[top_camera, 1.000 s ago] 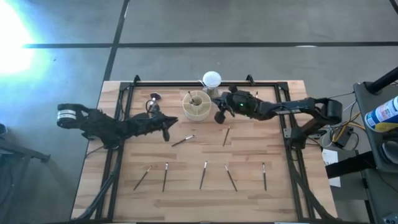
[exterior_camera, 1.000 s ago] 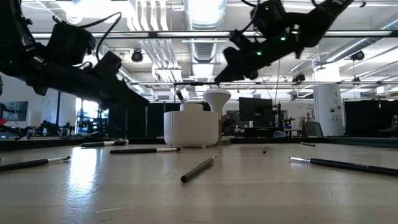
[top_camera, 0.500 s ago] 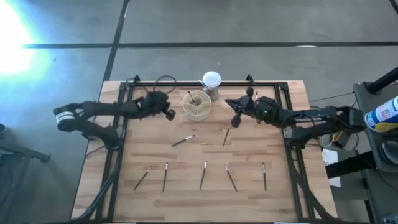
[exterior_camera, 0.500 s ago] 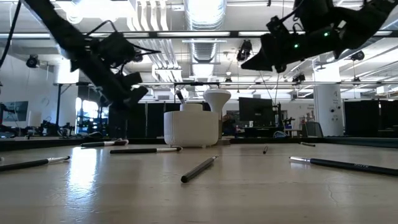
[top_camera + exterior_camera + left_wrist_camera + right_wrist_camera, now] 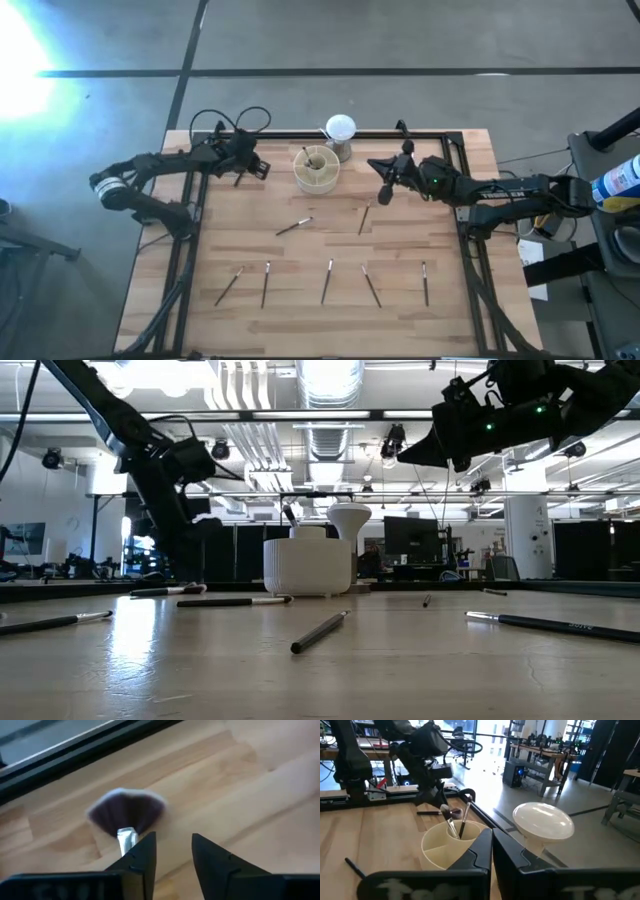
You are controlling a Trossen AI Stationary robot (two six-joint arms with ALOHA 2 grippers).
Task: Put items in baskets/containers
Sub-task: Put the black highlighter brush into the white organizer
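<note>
A round cream organiser (image 5: 316,170) stands at the table's far middle with two brushes (image 5: 464,817) upright in it. Several thin dark brushes (image 5: 327,280) lie across the near half of the table, and two more (image 5: 294,226) lie toward the middle. A fan brush with a dark reddish head (image 5: 127,812) lies flat near the far left corner. My left gripper (image 5: 174,840) is open and tipped down over it, the head just beyond one fingertip and nothing between the fingers. My right gripper (image 5: 385,190) hangs shut and level to the right of the organiser. My left gripper has one fingertip (image 5: 142,845) over the fan brush's metal ferrule (image 5: 126,837), coming slanting down from the table's left. That finger hides the spot, so I cannot tell whether it touches. The brush lies flat on the table.
A white disc on a small stand (image 5: 340,130) sits just behind the organiser at the far edge. A black frame (image 5: 300,135) runs along the table's far and side edges. Two brushes lie between the organiser and the near row of brushes.
My left gripper has swung from the table's middle toward the far left corner and tipped down over the fan brush. My right gripper has drawn back from beside the organiser toward the table's right edge. The brushes on the table have stayed put.
</note>
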